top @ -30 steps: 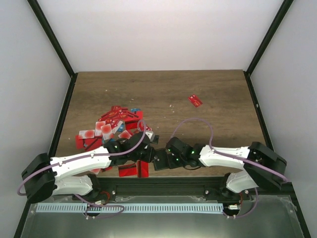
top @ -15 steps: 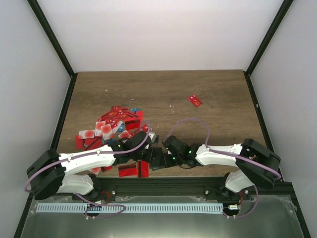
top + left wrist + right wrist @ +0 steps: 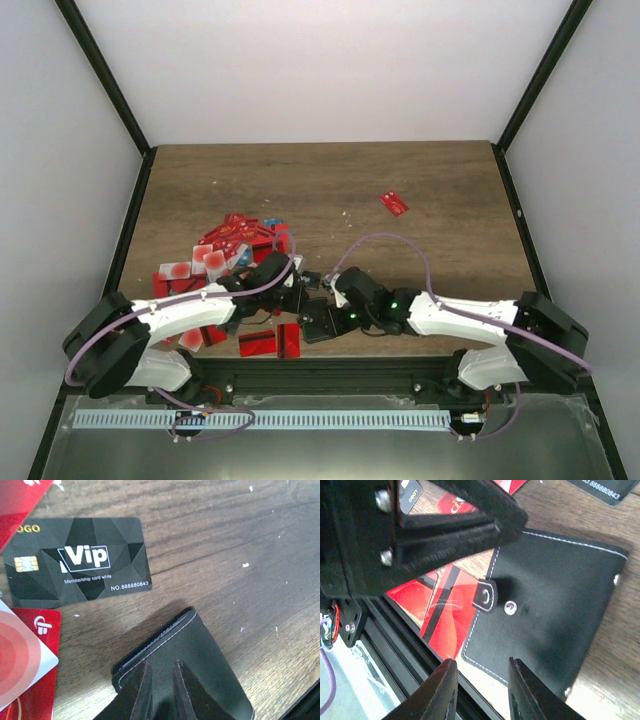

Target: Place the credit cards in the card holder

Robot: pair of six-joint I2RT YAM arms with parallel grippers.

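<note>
Noted credit cards [image 3: 225, 250] heaped left of and beyond left gripper [image 3: 162, 667]. Jaws nearly together above card holder [image 3: 210, 680]. Black VIP card [image 3: 80, 562] just past its fingertips. Right gripper [image 3: 481, 667] apart, above holder's edge.

In the left wrist view we see the card holder [image 3: 212, 672] cut off at the bottom edge, red credit cards [image 3: 22, 667] at the left.
</note>
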